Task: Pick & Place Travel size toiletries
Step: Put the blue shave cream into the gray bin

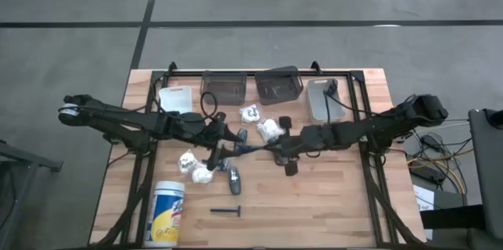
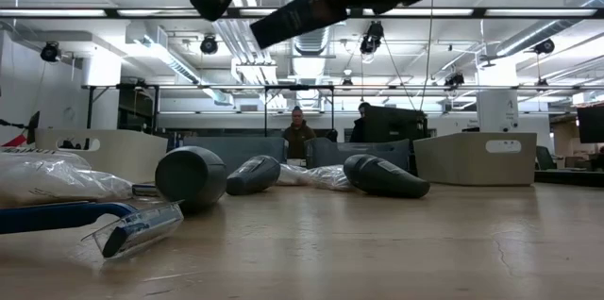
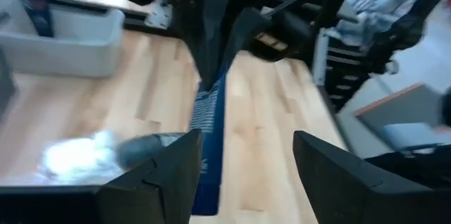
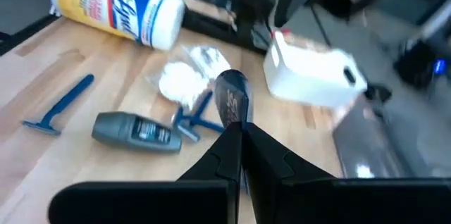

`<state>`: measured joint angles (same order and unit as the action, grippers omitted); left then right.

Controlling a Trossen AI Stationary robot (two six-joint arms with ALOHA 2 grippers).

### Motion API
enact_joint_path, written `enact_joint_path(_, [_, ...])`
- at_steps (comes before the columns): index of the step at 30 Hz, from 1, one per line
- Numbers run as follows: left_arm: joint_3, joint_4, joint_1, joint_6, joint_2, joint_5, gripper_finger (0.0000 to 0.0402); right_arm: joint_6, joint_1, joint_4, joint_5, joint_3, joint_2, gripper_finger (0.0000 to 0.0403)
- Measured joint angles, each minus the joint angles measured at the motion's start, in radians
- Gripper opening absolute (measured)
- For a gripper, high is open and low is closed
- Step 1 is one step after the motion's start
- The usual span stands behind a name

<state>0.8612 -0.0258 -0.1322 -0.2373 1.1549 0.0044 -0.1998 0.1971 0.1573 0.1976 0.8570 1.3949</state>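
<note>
The right pincer (image 1: 269, 150) is clamped on one end of a dark grey oblong tube (image 1: 253, 148), held in the air above the middle of the wooden desk (image 1: 330, 203). The left pincer (image 1: 224, 153) stands apart around the tube's other end. Another grey tube (image 1: 233, 179) lies on the desk below.

Table centre (image 1: 330, 203): right gripper (image 1: 263, 149) and left gripper (image 1: 224, 154) meet, a tube (image 1: 250, 149) spanning between them. Second tube (image 1: 233, 179) at 6 o'clock of that; razor (image 1: 226, 211) further toward 6. Packets (image 1: 194, 168) at 9 o'clock. Canister (image 1: 167, 212) lies at 7 o'clock. Bins (image 1: 278, 85) line the 12 o'clock edge.
</note>
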Motion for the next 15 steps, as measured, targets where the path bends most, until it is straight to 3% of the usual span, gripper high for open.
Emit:
enact_joint_path(7, [0.0,0.003,0.0,0.124,0.0,-0.011,0.0227,0.167,-0.005,-0.463,0.016,0.201,-0.036,0.0008])
enact_joint_path(15, [-0.001,0.002,-0.001,0.123,0.0,-0.01,0.0227,0.208,-0.045,-0.792,0.015,0.372,-0.053,0.0008])
